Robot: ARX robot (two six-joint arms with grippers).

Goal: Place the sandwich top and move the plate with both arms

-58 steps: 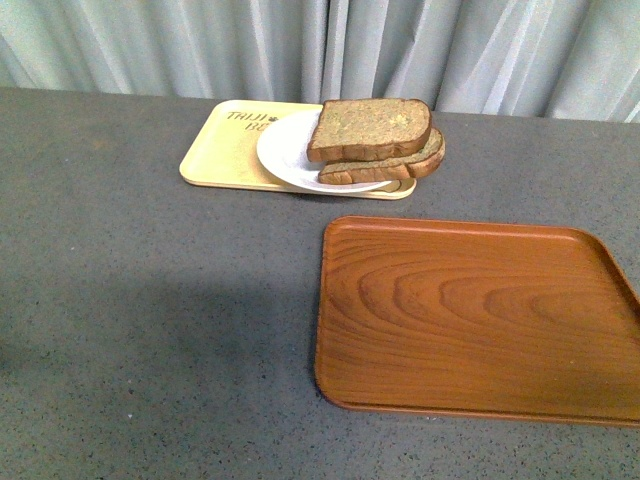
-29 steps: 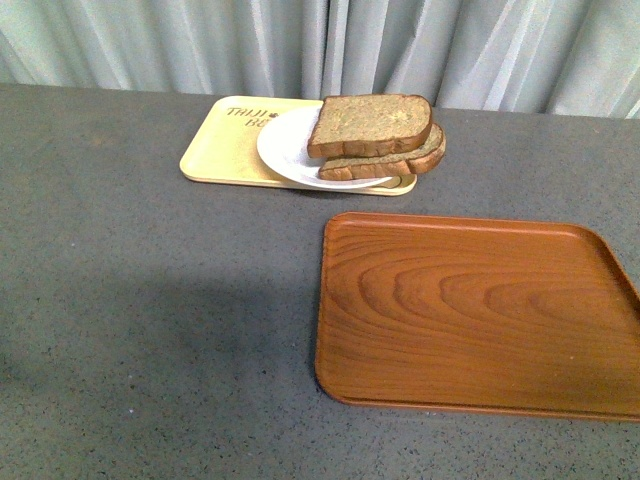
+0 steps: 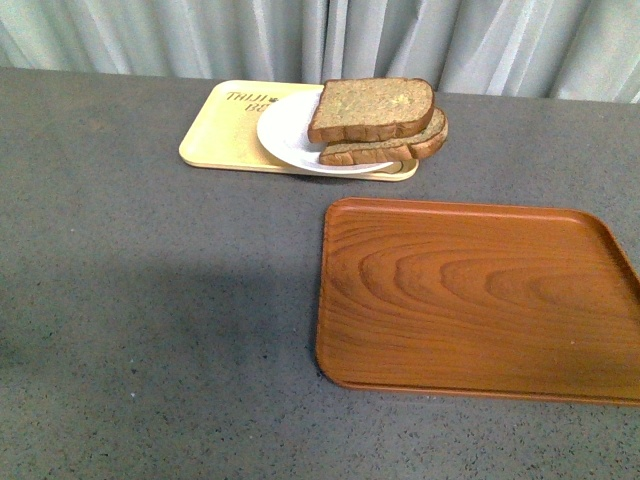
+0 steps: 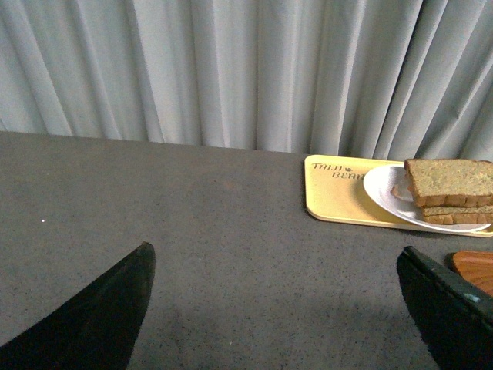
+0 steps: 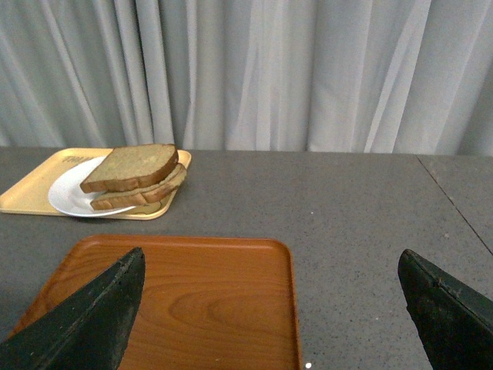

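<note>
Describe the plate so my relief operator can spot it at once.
Start at the yellow tray near the curtain, beyond the wooden tray. The plate sits on its right end, under the stacked bread. It is the only round white thing.

1. the sandwich top (image 3: 371, 107) lies on a thinner slice (image 3: 400, 148) on the plate (image 3: 285, 135).
2. the plate sits on the bear-print tray (image 3: 225, 135), at the far side of the surface (image 3: 150, 320).
3. the wooden tray (image 3: 475, 300) lies nearer, to the right.

Glossy wood-grain tray (image 3: 470, 295), smooth white plate (image 3: 285, 135) (ceramic-looking), coarse speckled sandwich top (image 3: 372, 107), matt gray tabletop (image 3: 150, 300).
</note>
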